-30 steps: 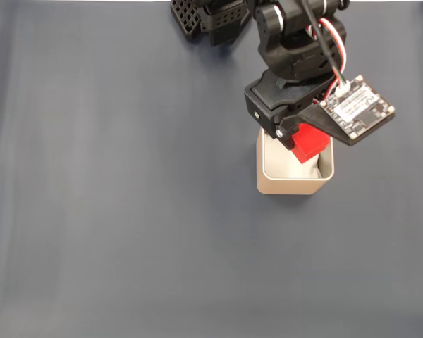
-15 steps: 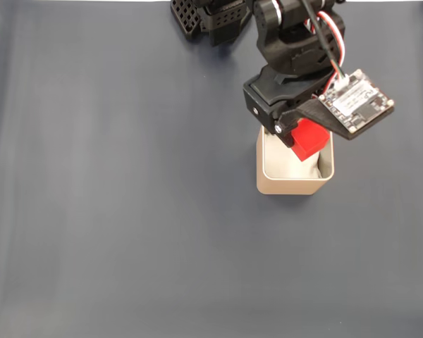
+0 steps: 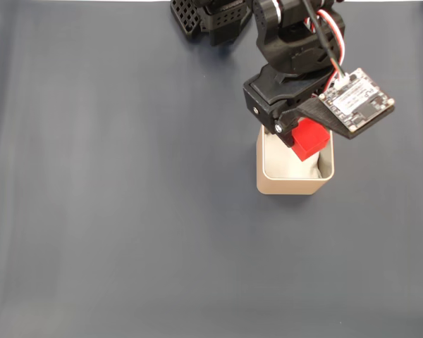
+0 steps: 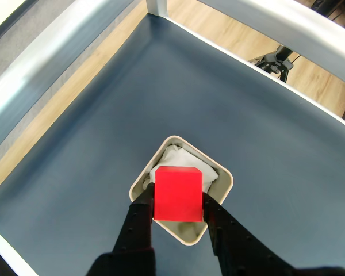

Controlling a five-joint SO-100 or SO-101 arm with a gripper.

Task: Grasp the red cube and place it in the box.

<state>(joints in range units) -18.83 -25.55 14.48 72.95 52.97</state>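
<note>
Your gripper (image 4: 179,202) was clamped on the red cube (image 4: 178,193), one black finger pressed to each side face, and the cube hung directly above the box (image 4: 222,175), over its white paper lining, so release meant a straight drop.

Smooth red cube (image 4: 178,193) — crumpled white paper in matt beige box (image 4: 225,175).

Fixed view: pincer (image 3: 294,135) clamped on red cube (image 3: 311,139), holding it over the open box (image 3: 290,185), which sits right of centre on the dark bench (image 3: 113,211), nearer its far edge.
</note>
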